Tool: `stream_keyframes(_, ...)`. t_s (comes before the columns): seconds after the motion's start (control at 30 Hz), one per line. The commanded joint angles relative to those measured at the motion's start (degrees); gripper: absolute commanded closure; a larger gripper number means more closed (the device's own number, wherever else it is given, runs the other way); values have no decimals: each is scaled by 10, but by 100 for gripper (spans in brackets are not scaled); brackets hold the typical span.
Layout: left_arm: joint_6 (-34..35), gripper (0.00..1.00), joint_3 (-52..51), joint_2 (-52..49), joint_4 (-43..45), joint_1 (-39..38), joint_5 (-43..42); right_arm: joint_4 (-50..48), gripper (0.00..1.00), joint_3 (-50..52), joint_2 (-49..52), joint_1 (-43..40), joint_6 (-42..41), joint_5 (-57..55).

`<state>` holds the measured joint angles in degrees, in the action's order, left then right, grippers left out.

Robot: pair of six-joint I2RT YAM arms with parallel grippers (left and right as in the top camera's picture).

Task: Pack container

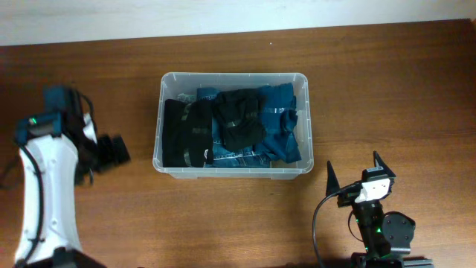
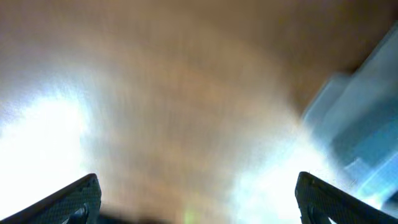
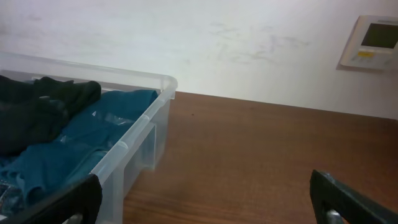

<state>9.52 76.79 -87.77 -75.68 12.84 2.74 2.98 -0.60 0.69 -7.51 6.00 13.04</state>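
Brown wood table (image 1: pixel 387 89), white wall (image 1: pixel 223 13) along its 12 o'clock edge, and 1 little beige panel (image 3: pixel 373 42) with a screen stuck on that wall.

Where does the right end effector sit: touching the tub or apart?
Apart. The overhead view shows bare table between the right end effector and the tub.

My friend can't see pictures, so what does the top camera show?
A clear plastic container sits on a wooden table, holding black clothes and blue clothes. The left arm is beside it and the right arm near its right corner, both jaws open, empty.
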Motion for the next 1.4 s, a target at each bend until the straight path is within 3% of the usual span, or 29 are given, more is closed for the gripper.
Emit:
stream_keyframes(0.0, 3, 1, -96, 57, 0, 2, -4, 2, 2, 3, -4, -5, -5, 7)
stream_keyframes(0.17, 3, 1, -177, 114, 18, -2, -4, 2, 2, 3, -4, -5, -5, 7)
stream_keyframes(0.57, 3, 1, -190, 182, 33, -11, -8, 2, 2, 3, -4, -5, -5, 7)
stream_keyframes(0.7, 3, 1, -230, 189, 158, -11, -64, 2, 2, 3, -4, -5, -5, 7)
stream_keyframes(0.87, 3, 0, -359, 210, 413, -12, -131, 2, 2, 3, -4, -5, -5, 7)
stream_keyframes(1.37, -1, 1, -613, 320, 664, -12, -131, 2, 2, 3, -4, -5, -5, 7)
